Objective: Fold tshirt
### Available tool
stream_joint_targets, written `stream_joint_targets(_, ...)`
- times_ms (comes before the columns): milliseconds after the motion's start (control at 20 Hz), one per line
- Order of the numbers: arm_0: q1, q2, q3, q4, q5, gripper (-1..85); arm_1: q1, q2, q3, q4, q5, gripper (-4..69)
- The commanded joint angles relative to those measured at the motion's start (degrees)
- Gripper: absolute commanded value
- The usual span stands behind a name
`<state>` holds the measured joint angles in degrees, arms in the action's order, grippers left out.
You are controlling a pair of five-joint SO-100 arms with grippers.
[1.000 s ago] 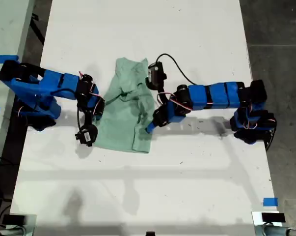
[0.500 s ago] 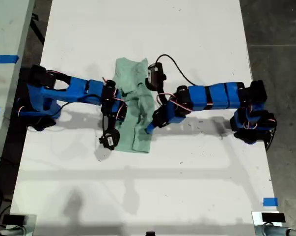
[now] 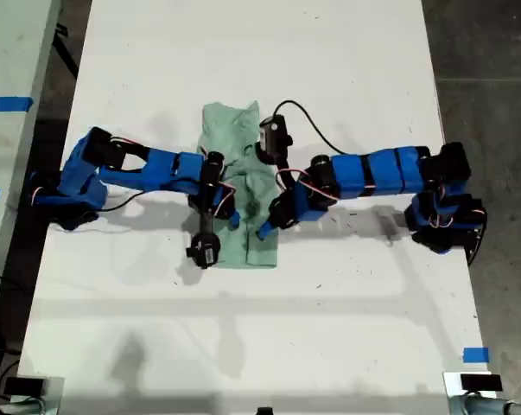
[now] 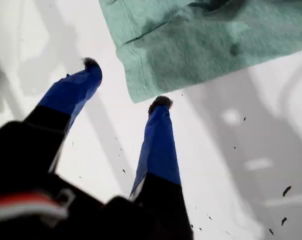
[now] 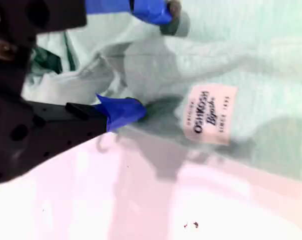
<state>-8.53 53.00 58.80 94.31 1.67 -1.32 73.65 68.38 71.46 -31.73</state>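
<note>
The tshirt [image 3: 241,186] is soft and limp: first tool [image 4: 124,83] spread empty at its hem corner; second tool [image 5: 153,62] straddles a fold, grip uncertain.

My second end effector [image 3: 231,218] has swept across, apparently dragging the tshirt's [image 3: 243,147] edge over, narrowing it.

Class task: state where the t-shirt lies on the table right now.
In the exterior view the t-shirt lies near the centre of the white table, bunched between the two blue arms.
</note>
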Motion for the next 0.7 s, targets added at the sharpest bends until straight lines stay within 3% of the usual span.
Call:
stream_joint_targets(0,2.29,17.93,3.34,1.05,0.44,29.1,-0.88,3.87,-0.44,-1.49,0.44,23.5)
stream_joint_targets(400,5.71,37.27,24.17,0.88,-5.89,25.8,-0.88,3.87,-3.16,0.18,-0.26,22.0)
stream_joint_targets(650,9.76,34.98,36.56,-14.41,-9.23,28.4,-1.76,-1.93,-2.99,-1.76,2.29,30.2)
